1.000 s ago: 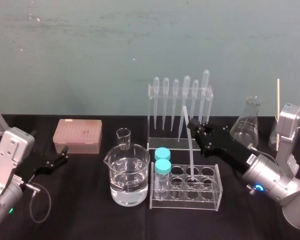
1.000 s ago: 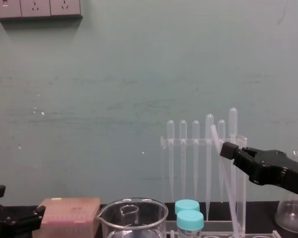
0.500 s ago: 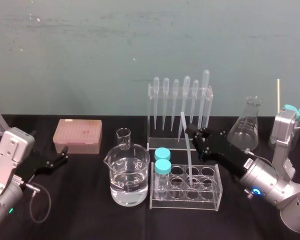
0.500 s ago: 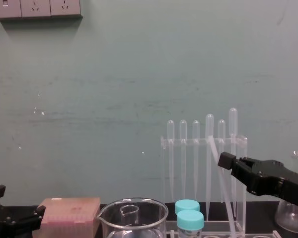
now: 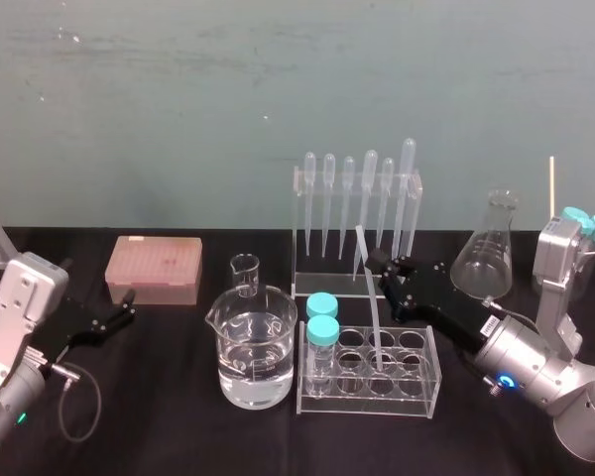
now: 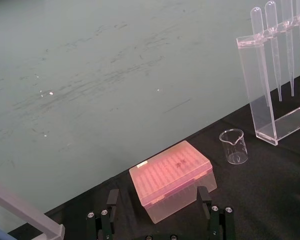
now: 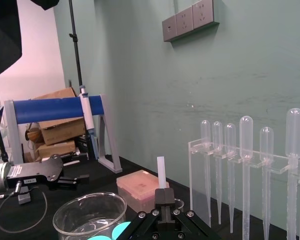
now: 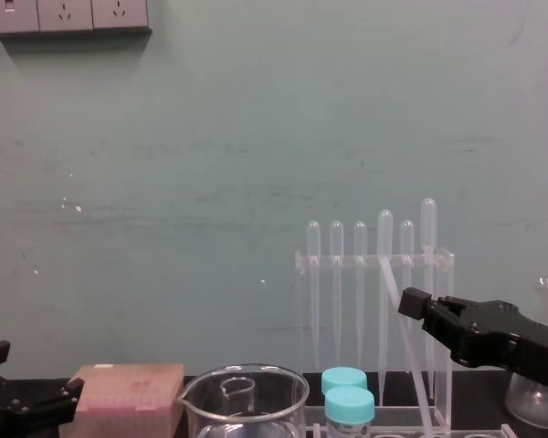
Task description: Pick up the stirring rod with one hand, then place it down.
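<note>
Head view: the right gripper (image 5: 379, 263) is clamped shut on the stirring rod (image 5: 373, 317). The rod leans with its lower end down in the test tube rack (image 5: 416, 385), at 6 o'clock from the pipette stand (image 5: 413, 183). A white label on that arm is too small to read. The left gripper (image 5: 119, 312) rests at 9 o'clock.

Chest view: the rod's top tilts toward 11 o'clock.

Right wrist view: the rod's tip rises above the closed jaws.

Left wrist view: the left gripper's fingers (image 6: 110, 220) are spread wide and empty, with a pink tip box (image 6: 171, 177) beyond them.
</note>
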